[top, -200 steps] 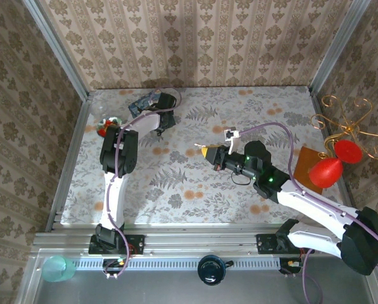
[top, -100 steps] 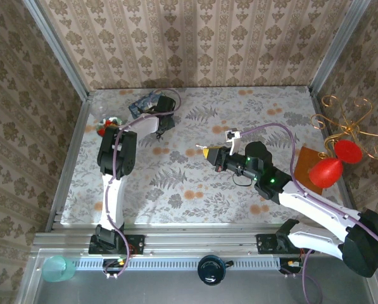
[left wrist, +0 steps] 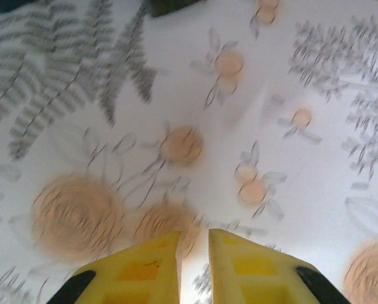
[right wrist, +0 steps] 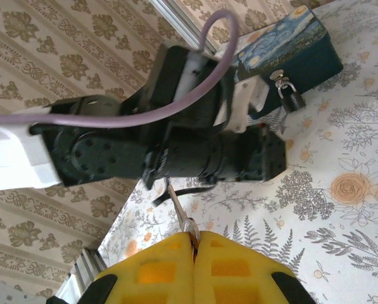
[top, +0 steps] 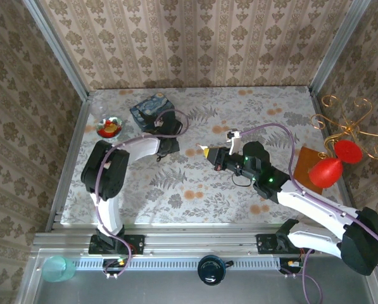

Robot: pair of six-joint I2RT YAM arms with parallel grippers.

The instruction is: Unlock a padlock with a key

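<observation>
My right tool (right wrist: 194,239) is clenched on the key (right wrist: 181,212), whose thin shaft sticks out past the fingertips. My left tool (left wrist: 194,244) hangs over the bench (left wrist: 328,190), jaws nearly together with a slit between them, gripping nothing. Beyond my left arm (right wrist: 176,145), the padlock (right wrist: 292,96) sits against the side of the box (right wrist: 283,44). Key: judged light, stiff, slippery; hold it by the head. Padlock: small, likely free to swing; grip the body, keyhole clear.
</observation>
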